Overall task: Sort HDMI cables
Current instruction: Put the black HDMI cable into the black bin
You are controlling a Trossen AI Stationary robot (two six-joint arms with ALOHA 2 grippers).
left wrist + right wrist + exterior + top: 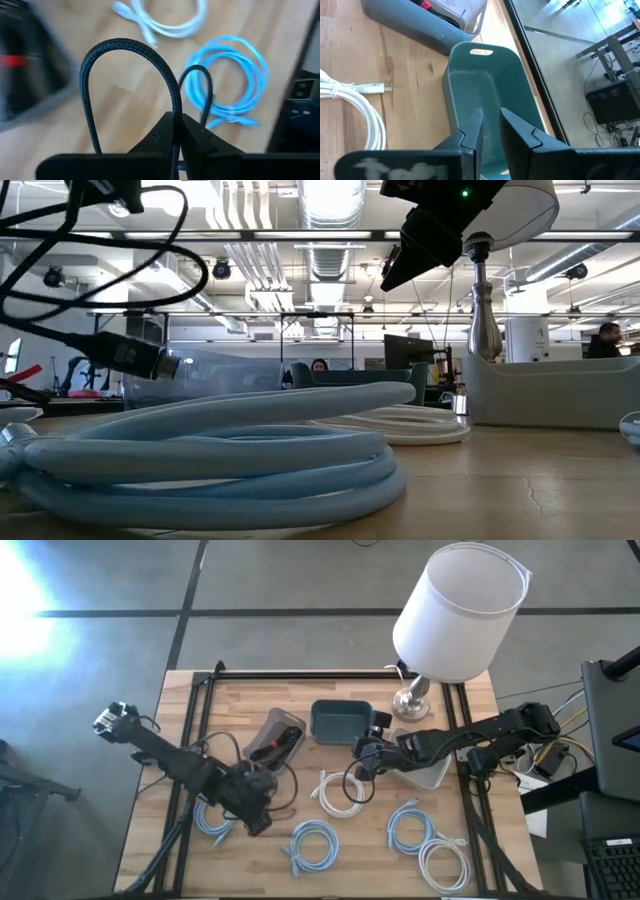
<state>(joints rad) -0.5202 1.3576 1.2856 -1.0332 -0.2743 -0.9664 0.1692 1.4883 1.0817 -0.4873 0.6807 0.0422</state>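
Note:
My left gripper (pixel 255 802) (pixel 176 120) hangs over the table's left-middle, shut on a black braided HDMI cable (pixel 125 47). My right gripper (pixel 365 752) (pixel 490 117) hovers open and empty over the teal bin (pixel 485 65). Light-blue coils (pixel 212 820) (pixel 315 840) (pixel 408 830) and white coils (pixel 340 792) (pixel 445 865) lie flat on the table. The grey bin (pixel 275 735) holds more black cable. My left gripper pinches the black braided cable between its two fingers, coming from above. One strand (pixel 176 107) runs between the fingertips and a loop arches out beyond them. The cable is lifted clear, and its connector end (pixel 140 360) dangles in the air.
A white-shaded lamp (pixel 455 610) stands at the table's far right, its metal base (pixel 412 700) beside the teal bin. A white bin (pixel 432 772) sits under the right arm. Black frame rails (pixel 190 770) run along the table's left and right sides.

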